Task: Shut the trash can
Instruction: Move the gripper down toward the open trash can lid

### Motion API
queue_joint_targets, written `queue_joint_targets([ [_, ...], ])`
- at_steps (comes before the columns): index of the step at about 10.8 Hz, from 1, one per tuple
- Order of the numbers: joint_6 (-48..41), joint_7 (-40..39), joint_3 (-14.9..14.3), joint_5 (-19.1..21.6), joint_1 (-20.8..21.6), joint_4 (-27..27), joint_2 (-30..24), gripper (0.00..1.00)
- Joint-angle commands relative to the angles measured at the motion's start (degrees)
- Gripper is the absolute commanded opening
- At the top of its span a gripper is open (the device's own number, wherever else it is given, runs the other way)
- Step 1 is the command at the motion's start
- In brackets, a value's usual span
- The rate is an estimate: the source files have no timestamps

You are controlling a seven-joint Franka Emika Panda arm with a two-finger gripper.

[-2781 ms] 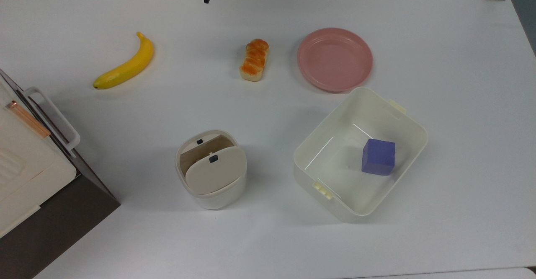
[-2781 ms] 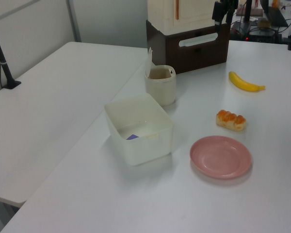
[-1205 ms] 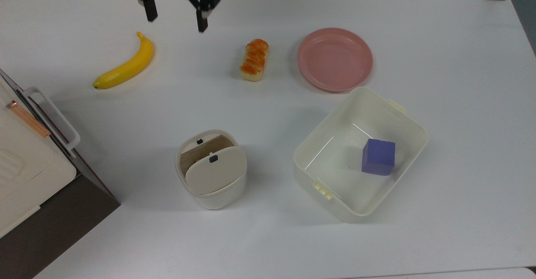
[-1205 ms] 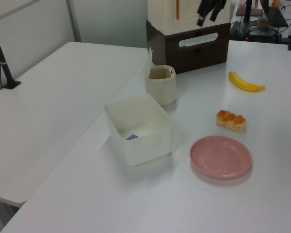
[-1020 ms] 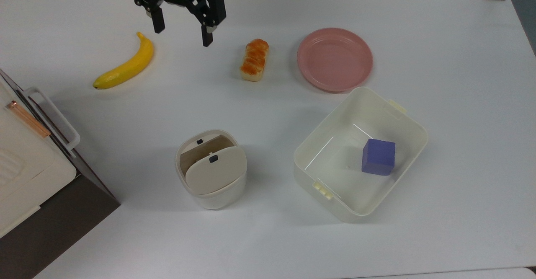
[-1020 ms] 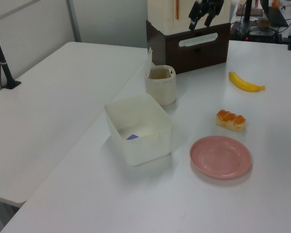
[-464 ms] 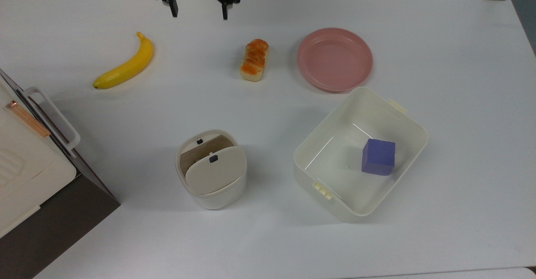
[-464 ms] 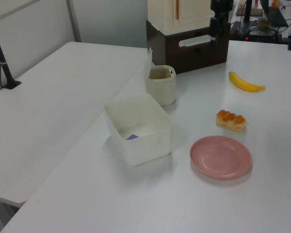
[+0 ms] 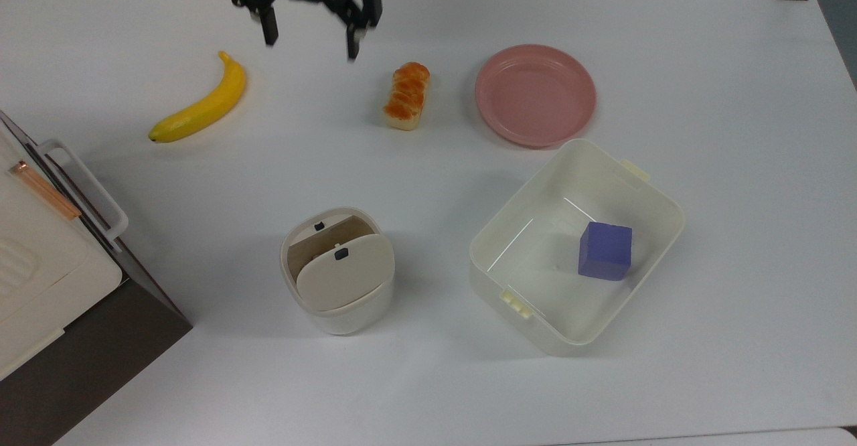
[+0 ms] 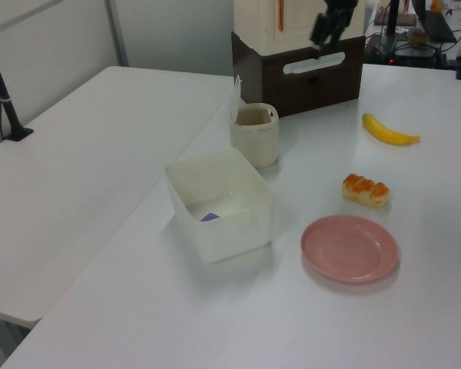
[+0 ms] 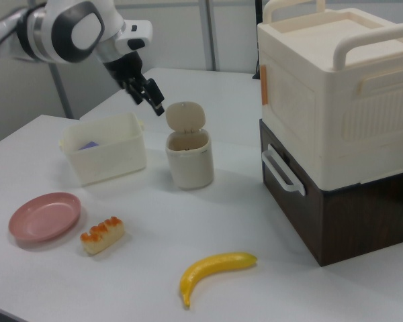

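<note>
A: Where did the trash can (image 9: 337, 270) stand, and what would a clean approach have asked of the arm?

B: It stood near the middle of the white table (image 9: 723, 165), between the brown-and-cream storage unit (image 9: 47, 285) on the top view's left and the white tub (image 9: 576, 248) holding a purple cube (image 9: 606, 250) on the top view's right. Its lid (image 11: 185, 116) was upright on its hinge, the tan inside exposed. The gripper (image 9: 309, 39) hung high at the table's far edge, between the banana (image 9: 201, 103) and the bread roll (image 9: 406, 95), fingers spread apart and empty. Likely the arm needed to travel to the back of the lid, then press it forward and down until it latched, pushing near the free edge so the light bin would not tip.

A: And against half a second earlier?

B: The gripper had come a little lower and turned slightly in the top view. Nothing on the table had moved.
</note>
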Motion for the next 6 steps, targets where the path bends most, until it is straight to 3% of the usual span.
queue_joint_targets([
  [1, 13.94, 33.64, 1.37, -16.63, 1.73, -1.23, 4.64, 0.00],
  [2, 14.04, 35.82, 1.63, -18.78, 1.82, -0.01, 5.96, 0.00],
  [4, 14.22, 42.13, 2.08, -18.97, 1.82, 6.65, 11.39, 0.00],
  [6, 13.70, 44.63, 1.11, -19.24, 2.87, 17.26, 18.42, 0.00],
])
